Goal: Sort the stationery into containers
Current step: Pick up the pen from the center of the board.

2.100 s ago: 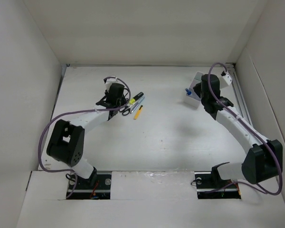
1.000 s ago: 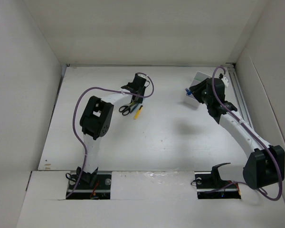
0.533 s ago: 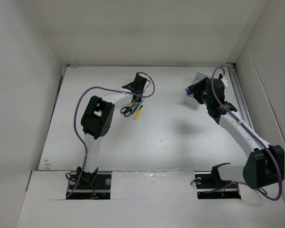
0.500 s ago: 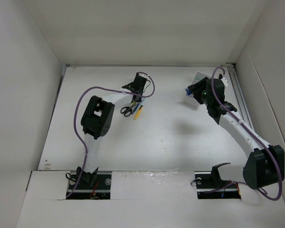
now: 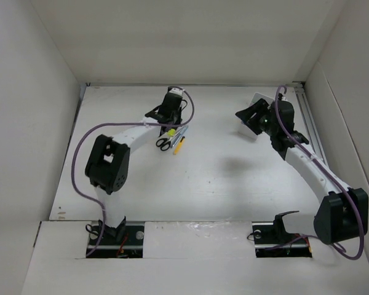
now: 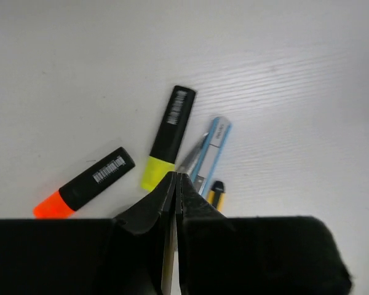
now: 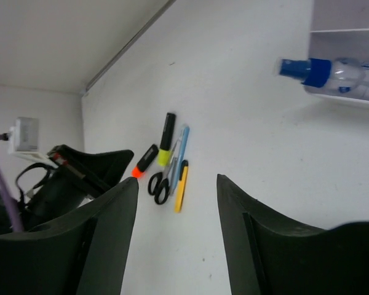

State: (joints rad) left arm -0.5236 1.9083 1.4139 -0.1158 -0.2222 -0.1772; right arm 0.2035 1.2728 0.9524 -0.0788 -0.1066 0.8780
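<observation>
Left wrist camera looks past the left gripper (image 6: 175, 184), its two black jaws pressed together tip to tip, toward a loose cluster of stationery on the white table (image 6: 307, 67). Just ahead of the closed tips lies the green-and-black highlighter (image 6: 168, 136), its yellow-green end nearest the jaws and its black body pointing away. Left of the jaws, the orange-tipped marker (image 6: 86, 190) lies aslant, with its orange end the nearer to the camera. Right of the tips, the silver-blue pen (image 6: 212, 153) runs almost parallel to the highlighter. A silver blade of the black-handled scissors (image 6: 189, 161) shows between the two, and the handles are hidden behind the gripper. The short yellow pen-like stick (image 6: 216, 194) peeks out just right of the jaws, beside the pen's near end. On the right wrist camera, the right gripper (image 7: 177, 181) has its jaws spread wide, and the same cluster shows well ahead between them. Ahead and to the right of those jaws, the blue-capped clear bottle (image 7: 338, 77) lies on its side in the translucent white tray (image 7: 347, 21), its cap end poking out past the rim; which compartment holds it cannot be told. The overhead view shows the two grippers well apart, the left over the cluster and the right just beside the tray.
</observation>
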